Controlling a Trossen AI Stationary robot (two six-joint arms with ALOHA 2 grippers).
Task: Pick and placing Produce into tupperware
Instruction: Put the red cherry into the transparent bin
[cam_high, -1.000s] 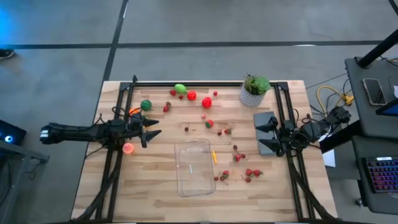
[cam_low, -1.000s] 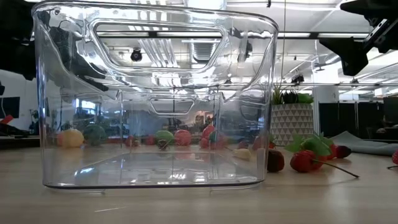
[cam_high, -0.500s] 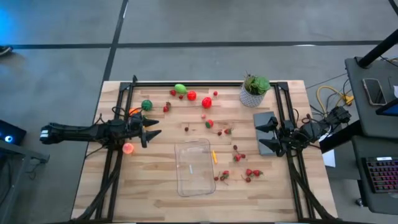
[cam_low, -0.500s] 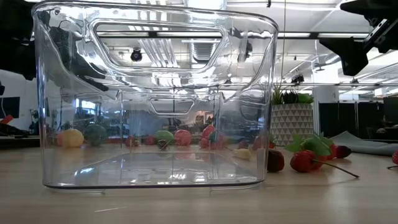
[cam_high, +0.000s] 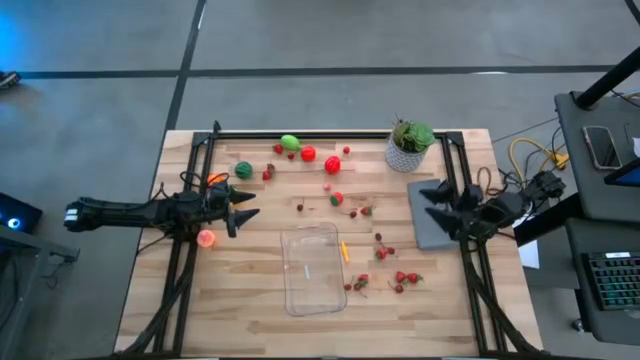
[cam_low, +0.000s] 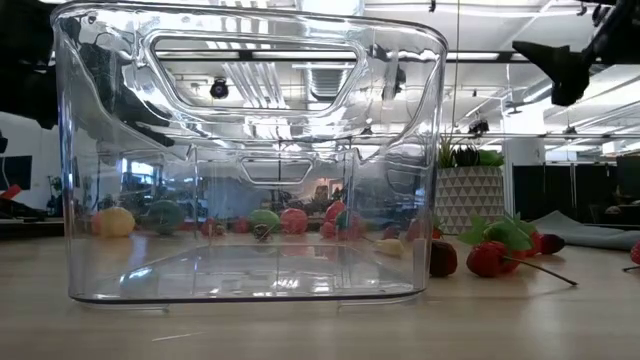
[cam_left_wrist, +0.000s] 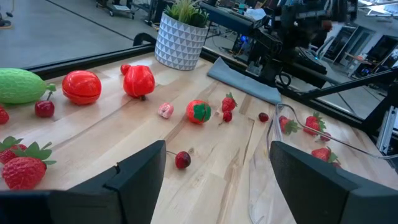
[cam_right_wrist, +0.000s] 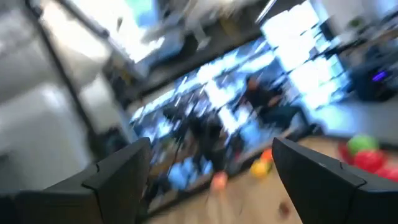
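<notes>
Since the earlier frame the right gripper (cam_high: 432, 200) lifts toward twelve o'clock, jaws apart and empty, well clear of the Produce (cam_high: 403, 278) beside the tupperware (cam_high: 312, 268) while the left gripper (cam_high: 243, 206) waits, jaws apart

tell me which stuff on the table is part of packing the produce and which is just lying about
Part of the job:
- clear rectangular plastic container, nothing in it yet
- small red strawberry pieces
- round red fruits
- light green oval vegetable
- dark green ball
- orange ball

Just lying about:
- green plant in a white patterned pot
- flat grey slab
</notes>
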